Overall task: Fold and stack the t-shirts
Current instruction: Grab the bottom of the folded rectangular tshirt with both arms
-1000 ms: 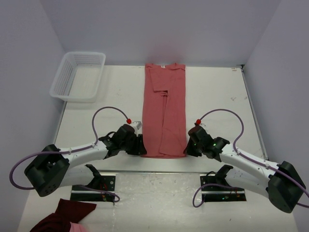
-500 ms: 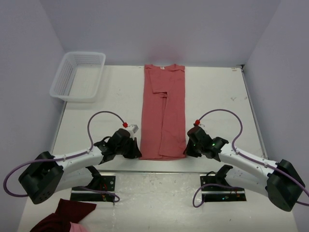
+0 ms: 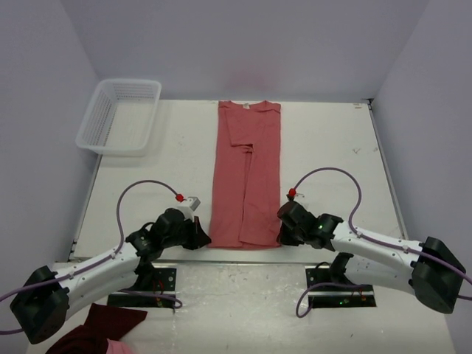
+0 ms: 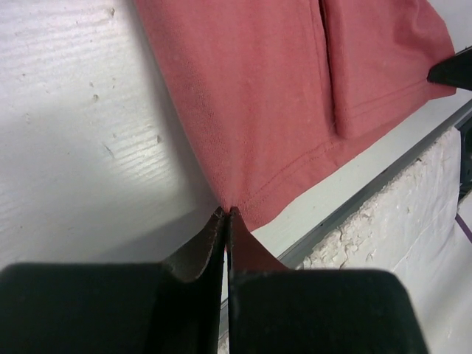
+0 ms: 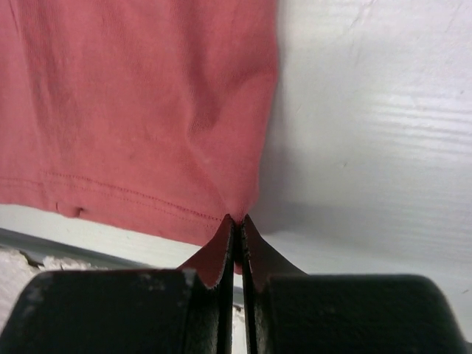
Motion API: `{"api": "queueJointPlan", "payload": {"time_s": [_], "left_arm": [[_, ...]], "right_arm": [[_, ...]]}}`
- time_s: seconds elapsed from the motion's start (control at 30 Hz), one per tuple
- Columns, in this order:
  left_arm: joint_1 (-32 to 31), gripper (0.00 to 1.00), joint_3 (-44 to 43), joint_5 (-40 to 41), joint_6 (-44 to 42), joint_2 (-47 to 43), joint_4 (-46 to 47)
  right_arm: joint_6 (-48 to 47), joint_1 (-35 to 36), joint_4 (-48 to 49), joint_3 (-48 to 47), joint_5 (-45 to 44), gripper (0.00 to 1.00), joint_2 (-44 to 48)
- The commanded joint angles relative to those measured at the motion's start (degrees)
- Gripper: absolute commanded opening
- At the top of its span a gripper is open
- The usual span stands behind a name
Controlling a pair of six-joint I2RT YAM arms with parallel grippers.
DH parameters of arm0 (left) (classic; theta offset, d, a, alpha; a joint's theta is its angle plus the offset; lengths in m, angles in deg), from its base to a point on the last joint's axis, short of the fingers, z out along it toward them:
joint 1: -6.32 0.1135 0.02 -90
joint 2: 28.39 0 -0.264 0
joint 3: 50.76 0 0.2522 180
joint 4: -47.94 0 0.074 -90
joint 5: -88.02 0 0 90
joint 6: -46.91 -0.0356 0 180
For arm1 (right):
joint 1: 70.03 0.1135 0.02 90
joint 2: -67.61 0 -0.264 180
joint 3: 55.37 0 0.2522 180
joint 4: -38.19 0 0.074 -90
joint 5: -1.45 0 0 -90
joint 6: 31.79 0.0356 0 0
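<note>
So the salmon-red t-shirt (image 3: 245, 177) is lying in a long narrow strip down the middle of the table (image 3: 332, 147), collar at the far end. The left gripper (image 4: 225, 214) is clamped on the near-left hem corner, and the right gripper (image 5: 236, 220) is pinching the near-right one. A white basket (image 3: 118, 116) sits at the far left.

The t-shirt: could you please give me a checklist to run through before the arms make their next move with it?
1. The left gripper is shut on the near left hem corner of the t-shirt: ok.
2. The right gripper is shut on the near right hem corner: ok.
3. The t-shirt is folded into a long narrow strip and lies flat: ok.
4. Every layer is caught in each pinch: cannot tell.
5. The basket stands apart from the t-shirt: ok.
</note>
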Motion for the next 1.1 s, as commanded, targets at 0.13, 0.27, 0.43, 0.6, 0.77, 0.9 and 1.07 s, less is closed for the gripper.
{"api": "queueJointPlan", "payload": {"time_s": [0.13,0.27,0.43,0.6,0.77,0.9,1.07], "left_arm": [[-0.7,0.0,1.1,-3.4,2.7,-6.5,-4.3],[-5.8,0.0,1.4,-1.1,6.3,-10.2,-7.4],[-15.5,0.0,1.8,4.9,13.4,-15.4,-12.1],[-19.7,0.0,1.0,9.2,16.8,-22.1,-18.7],[-20.0,0.0,-4.6,14.2,14.6,-23.0,-24.3],[-20.0,0.0,-8.6,17.7,12.2,-16.6,-21.5],[-20.0,0.0,-16.1,22.9,7.9,-7.8,-15.7]], "right_arm": [[7.6,8.2,-4.4,-2.0,-7.6,0.0,0.1],[11.4,13.4,-7.0,-2.3,-9.7,0.0,-0.1],[18.5,21.2,-12.0,-3.5,-13.7,0.0,-0.8],[25.5,27.3,-17.8,-7.0,-17.2,0.0,-3.0],[27.1,29.6,-21.9,-9.9,-20.4,0.0,-4.5],[24.5,29.3,-25.4,-14.9,-25.6,0.0,-3.6],[17.0,23.9,-26.3,-18.6,-27.3,0.0,-2.5]]}}
